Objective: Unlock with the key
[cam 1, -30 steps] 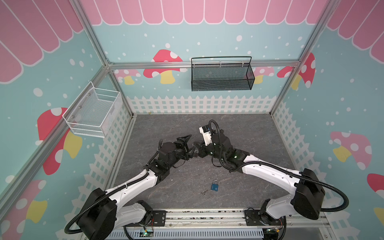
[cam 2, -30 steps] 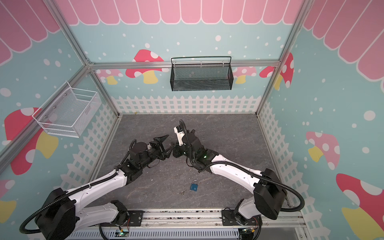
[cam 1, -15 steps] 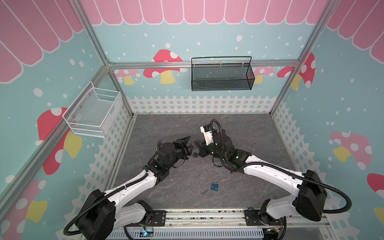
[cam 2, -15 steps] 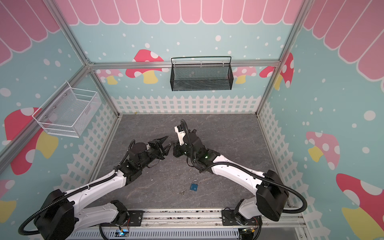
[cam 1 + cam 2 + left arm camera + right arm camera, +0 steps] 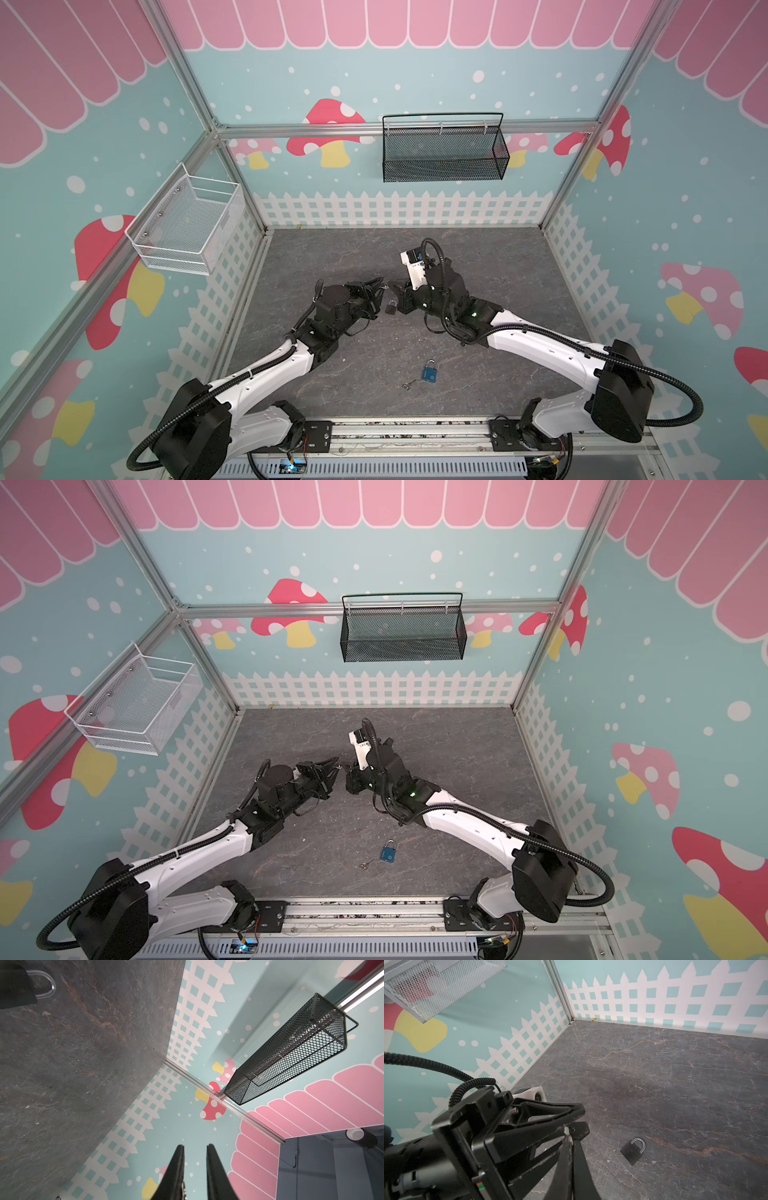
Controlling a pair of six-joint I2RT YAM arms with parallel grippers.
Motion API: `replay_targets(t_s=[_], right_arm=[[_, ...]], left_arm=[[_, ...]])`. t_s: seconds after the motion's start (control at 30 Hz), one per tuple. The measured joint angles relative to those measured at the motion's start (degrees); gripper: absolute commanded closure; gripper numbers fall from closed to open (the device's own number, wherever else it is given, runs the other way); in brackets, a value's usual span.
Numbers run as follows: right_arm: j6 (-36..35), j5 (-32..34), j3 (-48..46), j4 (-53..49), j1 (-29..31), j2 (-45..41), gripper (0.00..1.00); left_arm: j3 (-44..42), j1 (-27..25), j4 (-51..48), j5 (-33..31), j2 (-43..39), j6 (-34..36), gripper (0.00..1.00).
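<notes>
Blue padlock [image 5: 430, 374] lies near the front edge, loose key [image 5: 409, 385] just beside it. Farther back, black padlock [image 5: 390, 306] lies (flat on the floor) between the grippers. Right gripper [image 5: 569, 1140] is clenched on second key [image 5: 566, 1131]; left gripper [image 5: 195, 1147] jaws stand slightly apart, empty.

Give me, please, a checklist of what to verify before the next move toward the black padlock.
1. Key gripped: the right gripper is shut on the key. Ok.
2. Black padlock steadied: it lies loose on the floor and nothing holds it. Not ok.
3. Left gripper free to take it: its fingers are slightly apart, with nothing between them in the left wrist view. Ok.
4. Keyhole position: hidden. Cannot tell.
5. Blue padlock out of the way: it lies well apart from the black one. Ok.
</notes>
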Motion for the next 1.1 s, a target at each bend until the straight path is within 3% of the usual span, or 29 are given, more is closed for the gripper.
replay_targets(t_s=[0.27, 0.5, 0.67, 0.87, 1.1], right_arm=[[0.13, 0.11, 0.00, 0.04, 0.00, -0.31, 1.00], [0.13, 0.09, 0.00, 0.04, 0.00, -0.66, 0.99], [0.24, 0.13, 0.00, -0.52, -0.04, -1.84, 0.79], [1.77, -4.20, 0.22, -3.17, -2.62, -4.44, 0.51], [7.21, -21.73, 1.31, -3.80, -12.87, -5.31, 0.50]], left_arm=[[0.00, -0.02, -0.48, -0.02, 0.00, 0.70, 1.00], [0.42, -0.02, -1.31, -0.22, -0.63, 1.95, 1.00], [1.14, -0.02, -0.96, -0.96, -1.16, 5.60, 1.00], [3.26, 2.21, 1.46, -0.87, -1.27, 15.98, 1.00], [11.08, 5.62, -0.13, 4.44, -1.84, 38.29, 1.00]])
